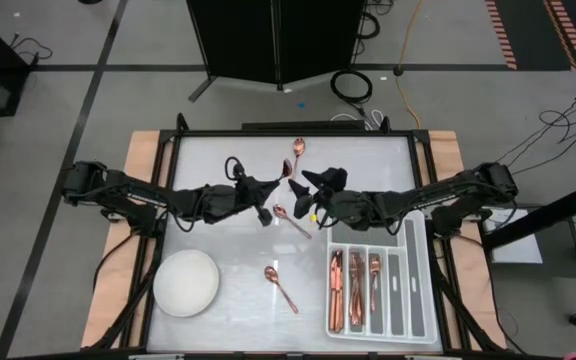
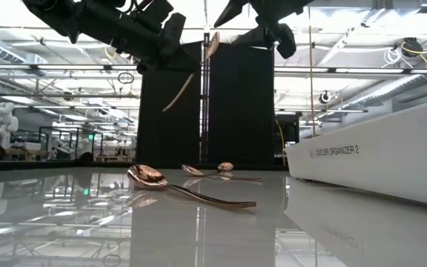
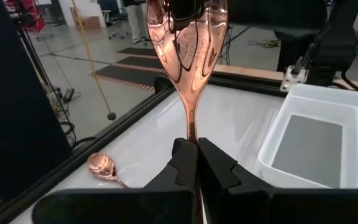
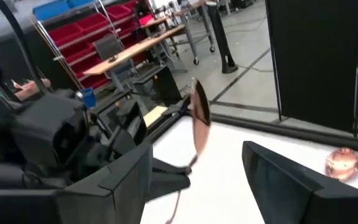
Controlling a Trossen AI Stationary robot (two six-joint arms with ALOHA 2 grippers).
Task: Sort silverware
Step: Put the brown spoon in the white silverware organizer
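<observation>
Left gripper [image 3: 197,163] clamped on raised spoon [image 3: 187,43]; right gripper [image 4: 197,171] agape facing it (bowl end just short of fingers). Three spoons [image 1: 281,288] loose on table [image 1: 218,160]; tray [image 1: 418,240] beside.

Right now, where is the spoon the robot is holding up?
The held spoon is up in the air above the table's middle, pinched by the left gripper, with the open right gripper facing it.

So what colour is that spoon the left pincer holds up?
Shiny rose-gold copper; the spoon shows best in the left wrist view.
</observation>
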